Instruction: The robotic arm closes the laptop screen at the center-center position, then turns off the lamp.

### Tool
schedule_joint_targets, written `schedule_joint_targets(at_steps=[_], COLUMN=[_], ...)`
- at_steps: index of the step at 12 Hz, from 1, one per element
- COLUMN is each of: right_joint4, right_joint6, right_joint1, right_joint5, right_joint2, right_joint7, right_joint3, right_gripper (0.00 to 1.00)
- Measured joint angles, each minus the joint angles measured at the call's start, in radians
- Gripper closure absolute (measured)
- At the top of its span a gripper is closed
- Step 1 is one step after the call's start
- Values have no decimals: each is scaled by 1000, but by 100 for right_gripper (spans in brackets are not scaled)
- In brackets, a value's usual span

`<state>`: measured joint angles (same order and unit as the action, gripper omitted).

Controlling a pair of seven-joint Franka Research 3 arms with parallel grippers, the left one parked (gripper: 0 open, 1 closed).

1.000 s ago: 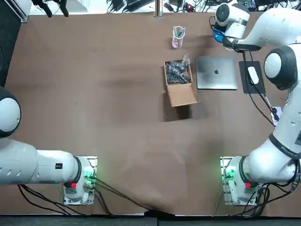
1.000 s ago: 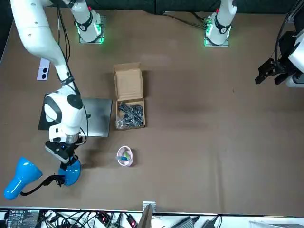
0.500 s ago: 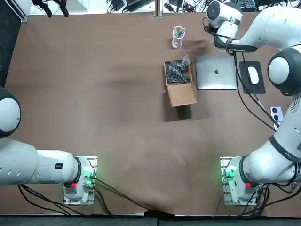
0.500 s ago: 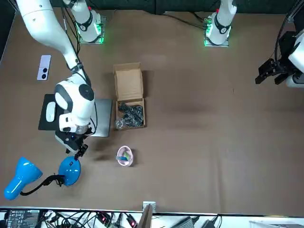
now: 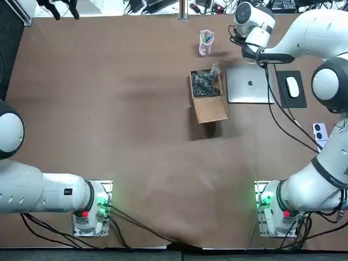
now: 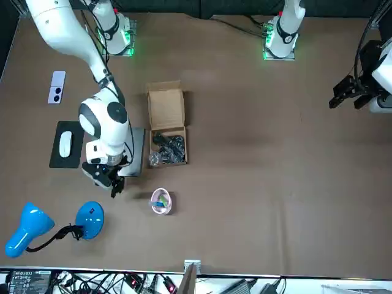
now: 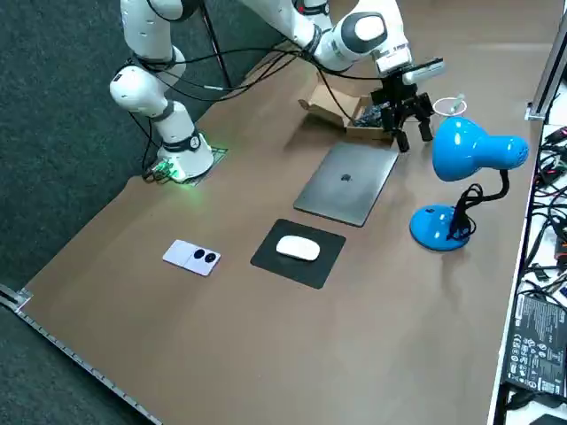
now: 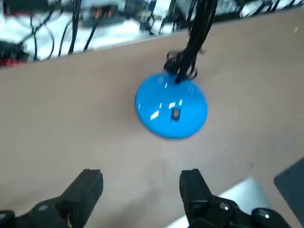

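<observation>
Right gripper (image 6: 109, 182) open, holding nothing, over bare table left of centre in front view, between the laptop (image 5: 250, 84) edge and the lamp (image 6: 90, 219) base, touching neither. Laptop lid shut flat, upper right of top view. Blue lamp sits lower left in front view.

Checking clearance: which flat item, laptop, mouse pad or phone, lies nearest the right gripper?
The closed silver laptop: the open right gripper hovers just off its edge. The mouse pad lies beyond the laptop, the phone farther still.
</observation>
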<state>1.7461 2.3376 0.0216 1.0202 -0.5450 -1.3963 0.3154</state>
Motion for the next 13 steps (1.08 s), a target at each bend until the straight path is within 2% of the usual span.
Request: schedule_joint_targets(at_steps=[3,7,13], right_joint4=[4,-16,-94], right_joint6=[-47,-226,-547], right_joint1=[-7,-13,-17], right_joint5=[-262,-576,-859], right_joint2=[49,133,273], right_joint7=[249,525,754], right_joint3=[1,1,3], right_gripper=[0,0,0])
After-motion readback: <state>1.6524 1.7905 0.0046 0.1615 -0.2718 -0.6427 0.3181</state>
